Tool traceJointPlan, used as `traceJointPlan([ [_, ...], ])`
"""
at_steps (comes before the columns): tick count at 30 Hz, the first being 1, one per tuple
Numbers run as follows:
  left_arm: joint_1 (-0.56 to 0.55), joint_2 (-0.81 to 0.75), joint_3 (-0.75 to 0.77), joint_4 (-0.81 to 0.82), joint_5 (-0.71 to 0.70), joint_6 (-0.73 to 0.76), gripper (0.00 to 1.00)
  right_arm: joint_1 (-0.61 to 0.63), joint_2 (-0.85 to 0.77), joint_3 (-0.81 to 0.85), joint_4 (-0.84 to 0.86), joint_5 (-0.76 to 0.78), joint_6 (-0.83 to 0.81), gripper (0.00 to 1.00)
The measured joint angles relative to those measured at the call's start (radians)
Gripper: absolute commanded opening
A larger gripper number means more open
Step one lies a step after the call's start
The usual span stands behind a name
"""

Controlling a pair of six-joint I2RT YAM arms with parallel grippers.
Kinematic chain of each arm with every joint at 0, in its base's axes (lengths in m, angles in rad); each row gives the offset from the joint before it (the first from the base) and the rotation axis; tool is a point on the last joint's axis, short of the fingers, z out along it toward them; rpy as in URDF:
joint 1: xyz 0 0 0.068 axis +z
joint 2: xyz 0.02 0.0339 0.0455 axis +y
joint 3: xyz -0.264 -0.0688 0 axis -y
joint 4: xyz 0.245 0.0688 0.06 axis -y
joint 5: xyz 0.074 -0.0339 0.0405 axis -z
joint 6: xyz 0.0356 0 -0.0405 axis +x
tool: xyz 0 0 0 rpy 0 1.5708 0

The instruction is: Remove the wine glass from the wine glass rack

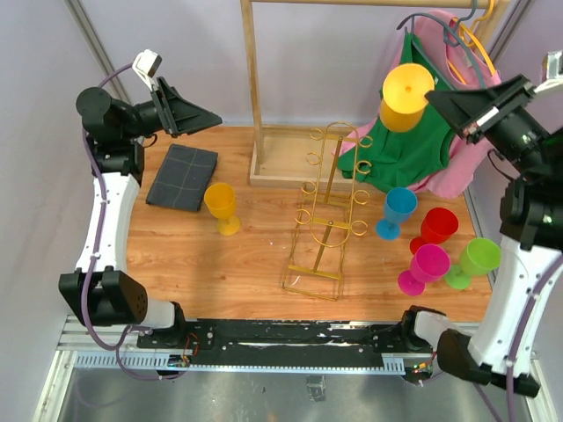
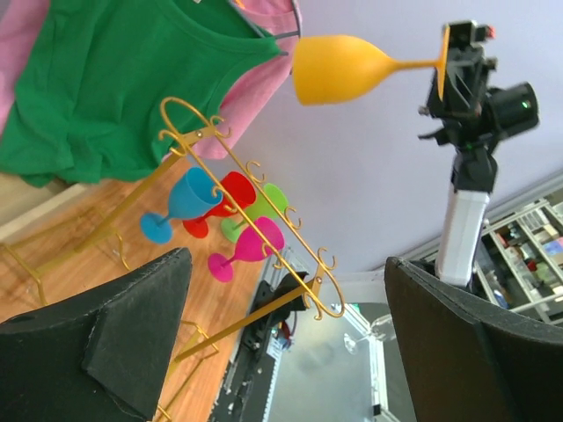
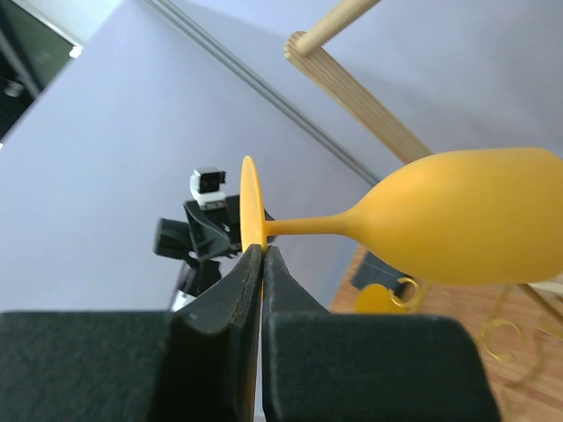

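Up close, right gripper (image 3: 261,251) clamps the foot of the wine glass (image 3: 457,229), upside down in air, apart from the one wine glass rack (image 1: 325,211). We count five more standing on the table (image 1: 229,264): magenta (image 1: 428,262), green (image 1: 479,257), red (image 1: 438,225), blue (image 1: 399,206), yellow (image 1: 220,200). Farther back, left gripper (image 1: 207,117) gapes wide.

The table (image 1: 220,272) bears the wine glass rack (image 1: 326,230) at its middle, with a folded cloth (image 1: 182,177) and a yellow goblet (image 1: 222,207) to the left. A blue goblet (image 1: 398,209), red goblet (image 1: 438,226), pink goblet (image 1: 427,263) and green goblet (image 1: 478,258) (bunched together) stand at the right.

Yellow wine glass (image 1: 407,95) aloft, off gold rack (image 1: 325,211)
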Motion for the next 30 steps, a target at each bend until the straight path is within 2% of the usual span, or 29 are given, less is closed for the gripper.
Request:
traceJointPlan([
  [3, 0.0, -0.018, -0.007, 0.075, -0.013, -0.044, 0.98, 0.109, 0.074, -0.009, 0.139, 0.029, 0.089, 0.01],
  [7, 0.0, -0.007, -0.015, 0.177, -0.031, -0.126, 0.99, 0.333, 0.239, 0.09, 0.231, 0.077, 0.108, 0.01],
  [10, 0.0, 0.016, -0.013, 0.25, -0.043, -0.182, 0.99, 0.447, 0.318, 0.115, 0.288, 0.105, 0.124, 0.01],
  [14, 0.0, 0.053, -0.007, 0.371, -0.063, -0.253, 0.99, 0.539, 0.359, 0.096, 0.44, 0.126, 0.189, 0.01],
  [22, 0.0, 0.086, -0.108, 0.665, -0.124, -0.4, 0.99, 0.658, 0.346, -0.146, 0.862, 0.188, 0.4, 0.0],
  [30, -0.005, 0.135, -0.134, 0.84, -0.163, -0.513, 0.99, 0.774, 0.389, -0.217, 1.053, 0.248, 0.467, 0.01],
])
